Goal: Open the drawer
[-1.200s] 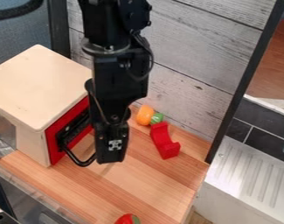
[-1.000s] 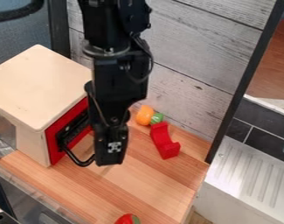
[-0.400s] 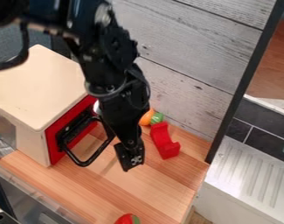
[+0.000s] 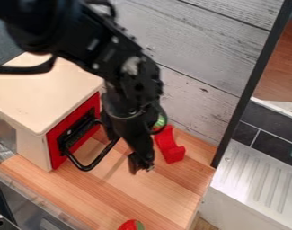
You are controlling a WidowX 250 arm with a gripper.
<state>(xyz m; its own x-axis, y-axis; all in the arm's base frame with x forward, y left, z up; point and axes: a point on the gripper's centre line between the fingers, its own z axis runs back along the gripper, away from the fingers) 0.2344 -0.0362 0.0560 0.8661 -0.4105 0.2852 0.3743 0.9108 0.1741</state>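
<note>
Hanging over the middle of the wooden counter [image 4: 145, 197], the black gripper [image 4: 141, 165] tilts slightly, its tip low and to the right of the drawer handle; I cannot tell whether it is clenched or released, and nothing can be made out in its grasp. Above it, the black arm [image 4: 82, 42] slants in from the upper left, crossing in front of the wooden box's far right corner. Just left of the gripper, there's the black handle [image 4: 74, 160], a big loop sticking out toward the near right over the counter. It belongs to the red drawer front [image 4: 54, 150], and that's set in the right-hand face of the pale wooden box [image 4: 40, 94], over on the left side of the counter.

Out to the right of the gripper sits a curved red block [image 4: 170, 148], with a round green toy [image 4: 160, 120] just beyond its far end, partly hidden by the arm. Down at the near edge of view, there's a red toy with a green patch [image 4: 131, 225]. Grey wooden boards [image 4: 190, 58] stand behind it all, bordered on the right by a dark post [image 4: 251, 85], and beyond that comes a white ridged drainboard [image 4: 256, 184] with dark tiles [image 4: 247, 121] behind.
</note>
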